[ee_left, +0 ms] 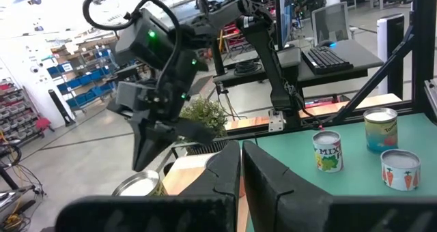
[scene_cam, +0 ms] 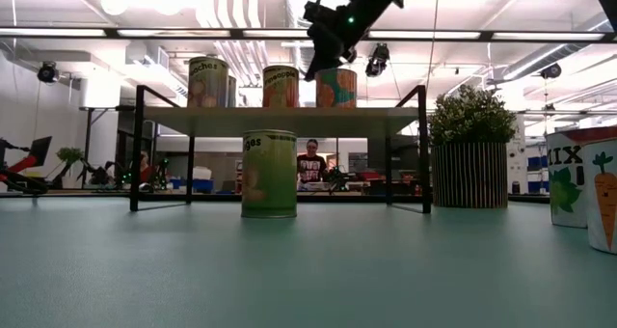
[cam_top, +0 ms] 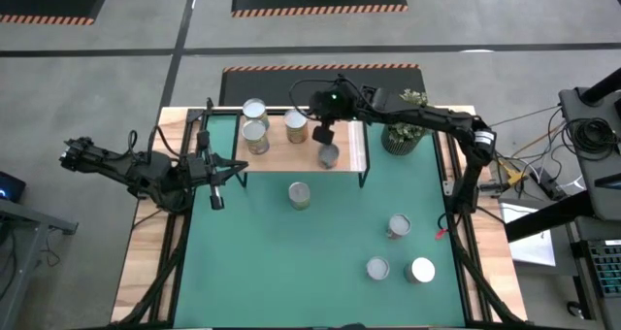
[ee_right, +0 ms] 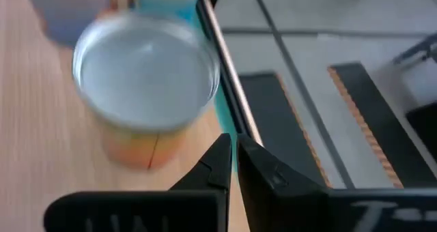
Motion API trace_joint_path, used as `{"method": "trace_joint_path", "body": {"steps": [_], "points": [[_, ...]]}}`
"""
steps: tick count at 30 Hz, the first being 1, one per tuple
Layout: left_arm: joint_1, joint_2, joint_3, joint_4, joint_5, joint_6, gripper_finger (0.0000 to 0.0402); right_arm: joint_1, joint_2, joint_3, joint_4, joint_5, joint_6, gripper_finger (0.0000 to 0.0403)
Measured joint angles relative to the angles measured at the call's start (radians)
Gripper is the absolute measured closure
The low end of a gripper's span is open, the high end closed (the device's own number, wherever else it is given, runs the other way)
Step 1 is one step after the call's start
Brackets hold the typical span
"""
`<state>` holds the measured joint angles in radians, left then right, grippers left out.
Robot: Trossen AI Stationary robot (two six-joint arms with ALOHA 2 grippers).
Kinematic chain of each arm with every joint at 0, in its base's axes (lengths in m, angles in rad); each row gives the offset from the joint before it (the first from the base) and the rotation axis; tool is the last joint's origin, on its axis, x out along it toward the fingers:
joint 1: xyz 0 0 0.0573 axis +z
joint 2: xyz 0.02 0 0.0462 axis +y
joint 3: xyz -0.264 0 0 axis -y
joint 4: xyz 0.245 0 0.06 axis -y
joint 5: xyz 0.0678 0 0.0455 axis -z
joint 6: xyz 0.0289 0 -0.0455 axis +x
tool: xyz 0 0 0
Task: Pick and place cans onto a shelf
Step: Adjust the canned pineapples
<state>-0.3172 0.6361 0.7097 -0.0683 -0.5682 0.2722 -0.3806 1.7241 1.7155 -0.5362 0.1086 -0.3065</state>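
The light-wood shelf (cam_top: 349,150) stands at the far side of the green mat. Several cans stand upright on it: two at its left end (cam_top: 255,136), one in the middle (cam_top: 296,126) and one toward its right (cam_top: 329,155). My right gripper (cam_top: 323,136) hangs shut and empty just above the shelf, between the last two. In its wrist view the nearest can's silvery top (ee_right: 145,75) lies beside the fingers (ee_right: 232,160). Another can (cam_top: 300,195) stands on the mat in front of the shelf. My left gripper (cam_top: 215,200) waits shut, left of the shelf.
Three more cans stand on the mat's right half (cam_top: 398,226), (cam_top: 377,269), (cam_top: 422,270). A potted green plant (cam_top: 401,136) stands just right of the shelf. The shelf's black legs (scene_cam: 424,150) frame the space beneath it. A person (scene_cam: 310,164) shows in the room behind.
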Motion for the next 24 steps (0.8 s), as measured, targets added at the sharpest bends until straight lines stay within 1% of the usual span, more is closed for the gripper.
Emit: {"method": "trace_joint_path", "body": {"steps": [4,7,10,12,16,18,20,24], "points": [[0.000,0.000,0.000,0.000,0.000,0.000,0.0402,0.000,0.007,-0.034,0.097,-0.031,0.003,0.0390],[0.000,0.000,0.000,0.000,0.000,0.000,0.0402,0.003,0.015,-0.036,0.099,-0.049,0.000,0.0390],[0.000,0.000,0.000,0.000,0.000,0.000,0.0402,0.006,0.015,-0.036,0.102,-0.128,0.018,0.0390],[0.000,0.000,0.000,0.000,0.000,0.000,0.0402,0.015,0.015,-0.036,0.103,-0.149,0.026,0.0390],[0.000,0.000,0.000,0.001,0.000,0.004,0.0402,0.045,0.013,-0.036,0.100,-0.149,-0.002,0.0390],[0.000,0.000,0.000,0.001,0.000,-0.002,0.0402,0.062,0.002,-0.036,0.097,-0.113,-0.008,0.0390],[0.000,0.003,0.000,0.003,0.000,-0.032,0.0402,0.077,-0.023,-0.037,0.076,-0.083,-0.010,0.0390],[0.000,0.033,0.000,0.041,0.000,-0.074,0.0402,0.115,-0.103,-0.042,0.044,-0.080,-0.010,0.0390]]}}
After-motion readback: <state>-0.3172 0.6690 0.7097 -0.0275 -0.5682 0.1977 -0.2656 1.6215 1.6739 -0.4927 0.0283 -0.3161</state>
